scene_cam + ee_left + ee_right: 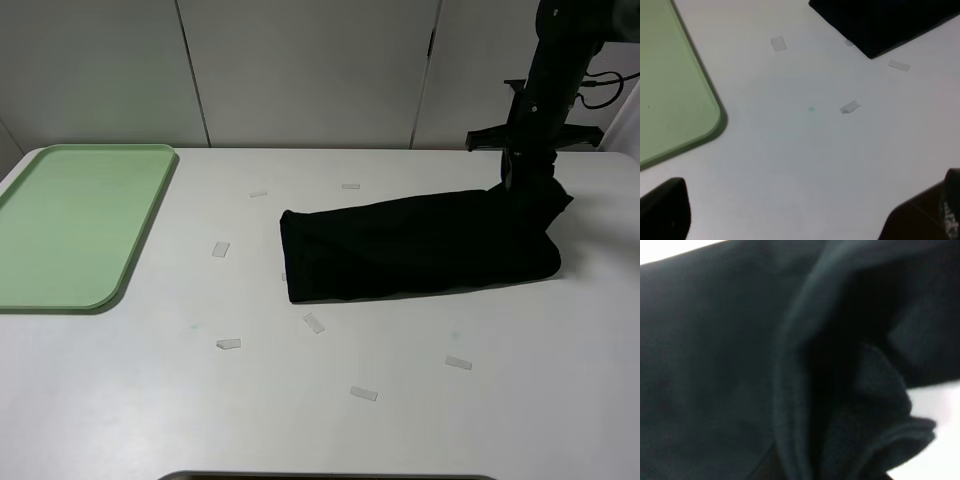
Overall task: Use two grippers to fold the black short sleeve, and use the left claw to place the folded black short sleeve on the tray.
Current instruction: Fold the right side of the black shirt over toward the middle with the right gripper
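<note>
Seen from the high camera, the black short sleeve [420,248] lies on the tabletop [320,420] as a long narrow band with its print hidden. One end sits directly under the right claw [522,182] and the rest stretches away from it toward the tray [80,225], which is well apart beyond the band's far end. The cloth at the near end rises in a peak to the claw. I take this to mean the claw is narrowed onto a pinch of fabric, holding that end up and about to let it go. Paper scraps [314,322] are scattered around the far end. In the left wrist view, the left claw [802,212] hangs wide open and empty over bare tabletop, fingers [662,212] spread apart. The tray's rounded corner lies just ahead of it to one side and a corner of the shirt farther ahead to the other, so it seems parked between the two, ready to take the free end. In the right wrist view, black fabric fills nearly everything, bunched in soft ridges close to the camera, with only a sliver of tabletop showing. The jaws themselves are hidden, but cloth crowded this tightly fits a grip on the shirt's end.
</note>
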`<act>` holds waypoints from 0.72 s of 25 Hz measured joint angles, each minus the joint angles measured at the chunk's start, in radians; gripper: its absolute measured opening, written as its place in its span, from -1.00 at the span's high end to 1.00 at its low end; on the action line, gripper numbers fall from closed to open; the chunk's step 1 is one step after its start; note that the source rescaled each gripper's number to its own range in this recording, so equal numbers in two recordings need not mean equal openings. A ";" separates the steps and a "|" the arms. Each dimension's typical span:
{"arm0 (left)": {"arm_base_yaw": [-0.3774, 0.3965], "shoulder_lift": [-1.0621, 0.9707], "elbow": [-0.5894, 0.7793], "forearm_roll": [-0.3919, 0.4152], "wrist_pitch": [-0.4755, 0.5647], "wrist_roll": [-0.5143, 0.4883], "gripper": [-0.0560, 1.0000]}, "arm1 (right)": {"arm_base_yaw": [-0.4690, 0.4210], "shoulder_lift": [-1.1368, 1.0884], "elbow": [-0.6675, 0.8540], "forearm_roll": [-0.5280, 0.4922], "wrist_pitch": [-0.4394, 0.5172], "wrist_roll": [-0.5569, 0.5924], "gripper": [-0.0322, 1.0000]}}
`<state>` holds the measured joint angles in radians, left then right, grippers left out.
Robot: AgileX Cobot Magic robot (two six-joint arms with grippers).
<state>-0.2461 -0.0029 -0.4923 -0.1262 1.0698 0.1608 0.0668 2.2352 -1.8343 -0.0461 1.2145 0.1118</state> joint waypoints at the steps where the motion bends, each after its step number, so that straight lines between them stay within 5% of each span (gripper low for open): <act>1: 0.000 0.000 0.000 0.000 0.000 0.000 -1.00 | 0.008 0.000 0.000 0.022 0.000 -0.007 0.64; 6: 0.000 0.000 0.000 0.002 0.000 0.000 -1.00 | 0.042 0.000 0.000 0.175 0.000 -0.072 -0.43; 8: 0.000 0.000 0.000 0.028 0.000 0.000 -1.00 | 0.053 0.000 0.000 0.231 0.000 -0.088 -0.70; 18: 0.000 0.000 0.000 0.159 0.000 0.000 -1.00 | 0.066 0.000 0.000 0.135 0.000 -0.112 -0.86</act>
<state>-0.2461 -0.0029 -0.4923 0.0329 1.0698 0.1608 0.1332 2.2352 -1.8343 0.0891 1.2145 0.0000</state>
